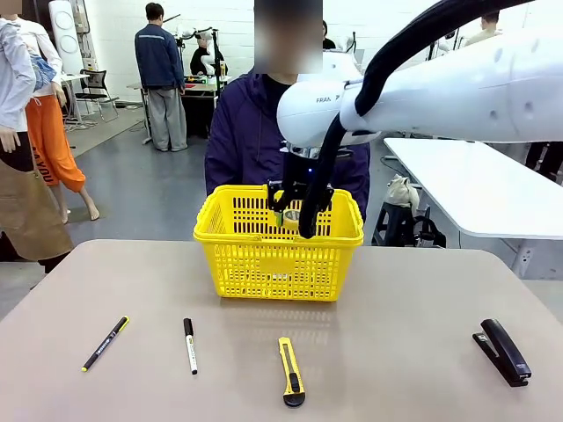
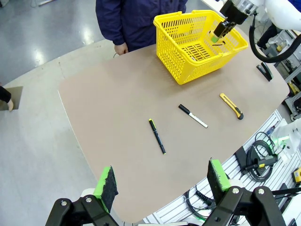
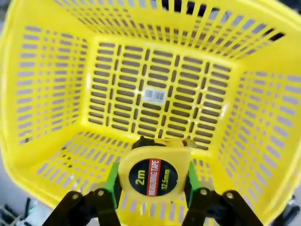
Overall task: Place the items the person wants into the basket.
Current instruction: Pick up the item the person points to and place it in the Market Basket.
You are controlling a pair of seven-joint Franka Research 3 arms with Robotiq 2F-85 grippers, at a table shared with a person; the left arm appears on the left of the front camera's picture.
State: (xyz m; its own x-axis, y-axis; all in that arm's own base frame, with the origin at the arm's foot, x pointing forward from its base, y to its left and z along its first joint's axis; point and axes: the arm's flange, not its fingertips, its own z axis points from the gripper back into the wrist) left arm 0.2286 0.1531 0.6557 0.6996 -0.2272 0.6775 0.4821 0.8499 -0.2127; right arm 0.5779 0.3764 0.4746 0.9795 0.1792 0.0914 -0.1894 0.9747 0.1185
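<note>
Above the table (image 1: 396, 352), the right pincer (image 1: 292, 215) pinches the tape measure (image 3: 151, 175) over the basket (image 1: 264, 264); the left pincer (image 2: 163, 178) hangs spread.

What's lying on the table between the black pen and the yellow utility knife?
A white marker with a black cap lies there, as the front view shows.

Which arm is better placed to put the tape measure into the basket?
Right. The right gripper holds the tape measure above the basket; the left gripper is open and far from it.
</note>
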